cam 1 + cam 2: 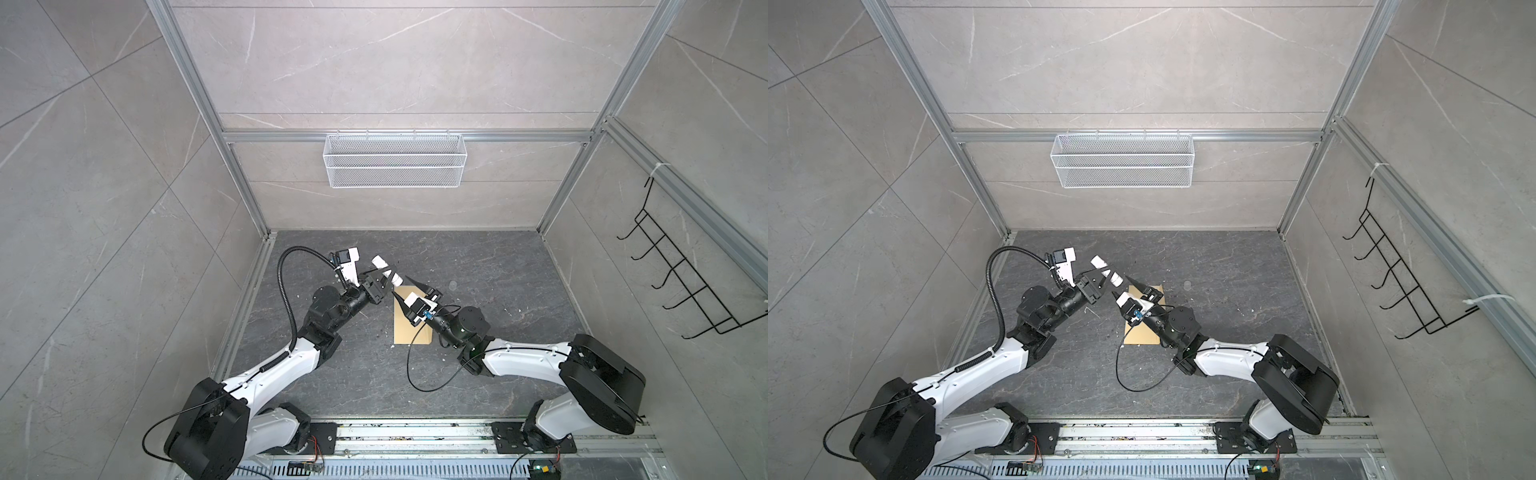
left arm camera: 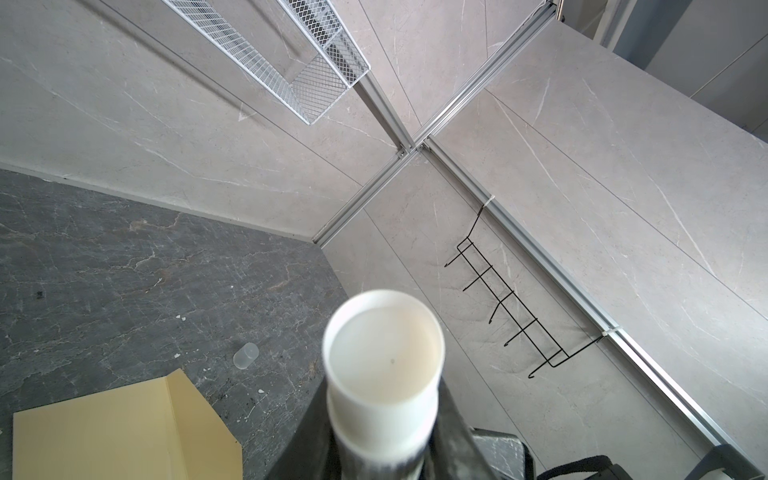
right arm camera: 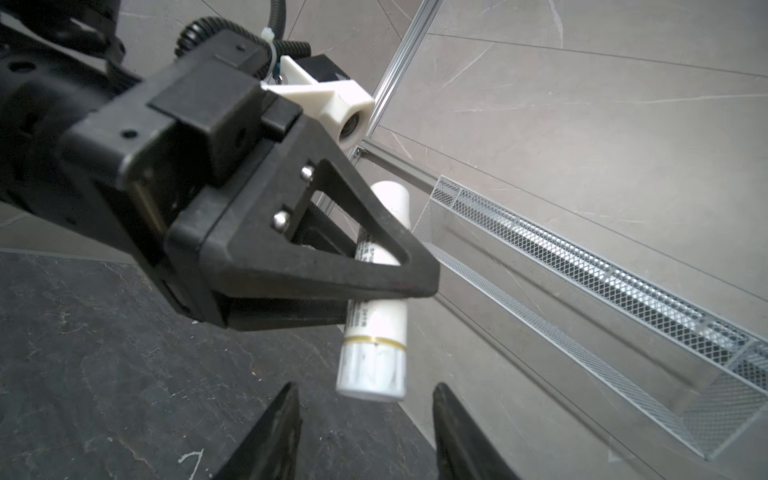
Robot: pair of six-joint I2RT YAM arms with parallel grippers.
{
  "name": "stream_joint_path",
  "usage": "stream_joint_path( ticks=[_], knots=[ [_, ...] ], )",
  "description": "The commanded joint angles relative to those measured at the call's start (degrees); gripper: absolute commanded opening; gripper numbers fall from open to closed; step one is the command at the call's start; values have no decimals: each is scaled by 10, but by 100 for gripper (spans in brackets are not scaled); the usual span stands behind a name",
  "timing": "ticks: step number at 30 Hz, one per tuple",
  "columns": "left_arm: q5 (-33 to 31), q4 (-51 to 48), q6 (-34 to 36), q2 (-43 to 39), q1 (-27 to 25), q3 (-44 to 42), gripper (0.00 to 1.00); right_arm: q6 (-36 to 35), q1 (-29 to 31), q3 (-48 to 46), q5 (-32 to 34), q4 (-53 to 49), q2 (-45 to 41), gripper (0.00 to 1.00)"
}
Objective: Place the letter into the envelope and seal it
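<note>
Envelope (image 1: 401, 324) flat below right fingers (image 3: 266, 436) — apart; left fingers (image 3: 332, 278) clamp white tube (image 3: 374, 361).

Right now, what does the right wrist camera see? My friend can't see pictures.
The left gripper clamps a white tube around its middle. The right gripper stands open near the tube's end, not touching it; a mesh basket hangs on the wall behind.
</note>
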Motion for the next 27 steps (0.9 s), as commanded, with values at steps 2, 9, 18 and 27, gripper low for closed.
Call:
stream_joint_path(
  ticks=[2, 9, 18, 27],
  knots=[
    [-1, 25, -1, -11, -2, 24, 0, 4, 4, 19, 16, 31, 14, 45],
    [0, 24, 1, -14, -2, 25, 0, 7, 7, 26, 15, 25, 19, 39],
    [3, 26, -1, -11, -2, 26, 0, 7, 7, 34, 19, 19, 25, 31],
    [5, 26, 2, -8, -2, 24, 0, 19, 9, 32, 18, 21, 16, 16]
  ],
)
